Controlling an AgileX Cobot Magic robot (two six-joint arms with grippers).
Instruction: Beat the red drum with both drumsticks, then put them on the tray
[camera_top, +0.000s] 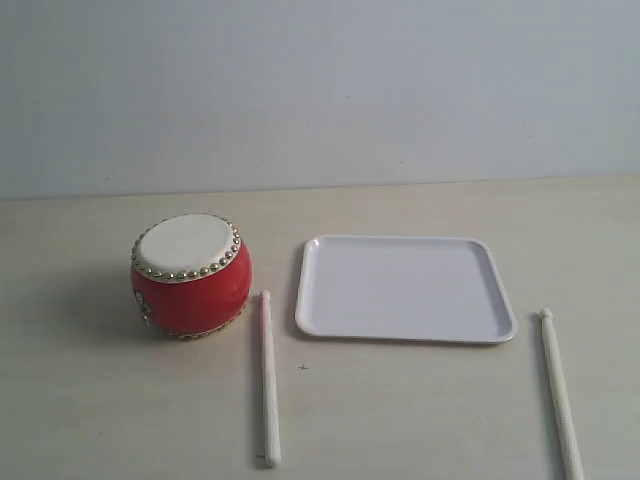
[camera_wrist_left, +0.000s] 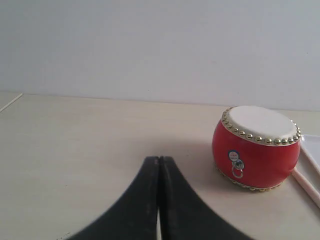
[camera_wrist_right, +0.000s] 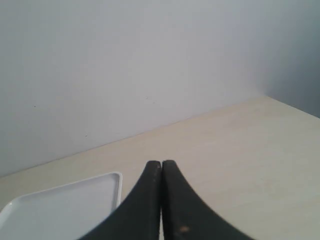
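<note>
The red drum (camera_top: 190, 276) stands upright on the table, left of the white tray (camera_top: 404, 330), which holds nothing. One drumstick (camera_top: 268, 378) lies on the table between drum and tray. The other drumstick (camera_top: 559, 392) lies to the right of the tray, running off the front edge of the exterior view. Neither arm shows in the exterior view. In the left wrist view my left gripper (camera_wrist_left: 159, 159) is shut and empty, with the drum (camera_wrist_left: 255, 148) ahead and off to one side, and a stick (camera_wrist_left: 306, 186) beyond it. My right gripper (camera_wrist_right: 161, 162) is shut and empty high above the table.
A pale wall (camera_top: 320, 90) stands behind the light wooden table (camera_top: 90, 400). The table's far edge meets the wall just past the drum and tray.
</note>
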